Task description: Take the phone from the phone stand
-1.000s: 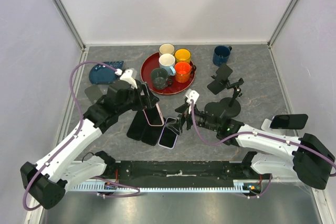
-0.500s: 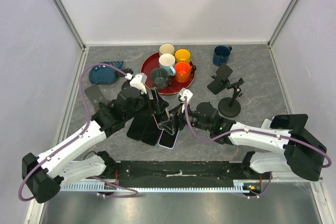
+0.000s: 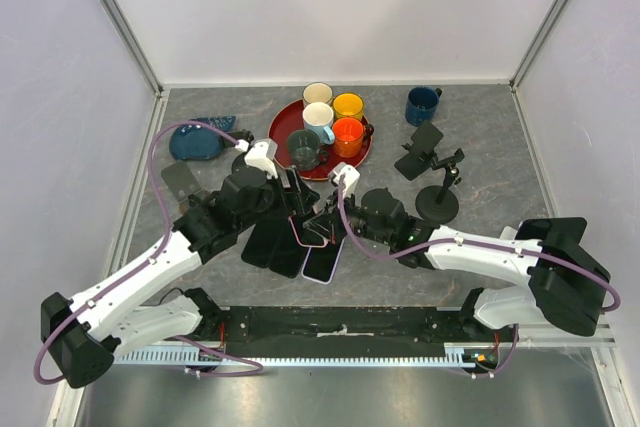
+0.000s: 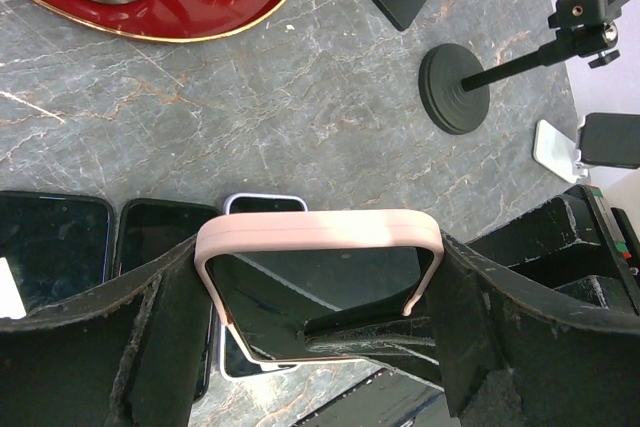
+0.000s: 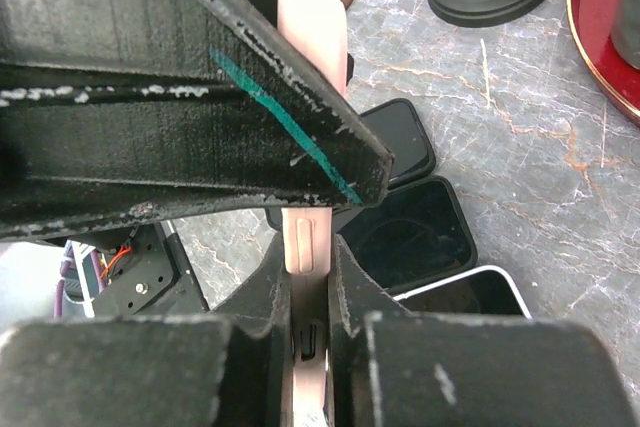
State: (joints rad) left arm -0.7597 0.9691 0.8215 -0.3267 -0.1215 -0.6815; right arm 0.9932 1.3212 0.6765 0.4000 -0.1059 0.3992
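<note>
Right pincer (image 5: 310, 252) is clamped on the thin edge of the pink-cased smartphone (image 5: 312, 7). Only its own wrist camera makes this plain, with both black fingers pressing the case's side. The left wrist view shows instead the left gripper (image 4: 320, 267) spanning the phone's width, a finger against each side, the screen dark. From above, both arms reach inward and meet over the row of dark phones (image 3: 272, 243) lying flat on the grey marbled tabletop (image 3: 480, 147). The held phone is raised on edge above them. The black round-based phone stand (image 3: 437, 203) sits well apart to the right.
</note>
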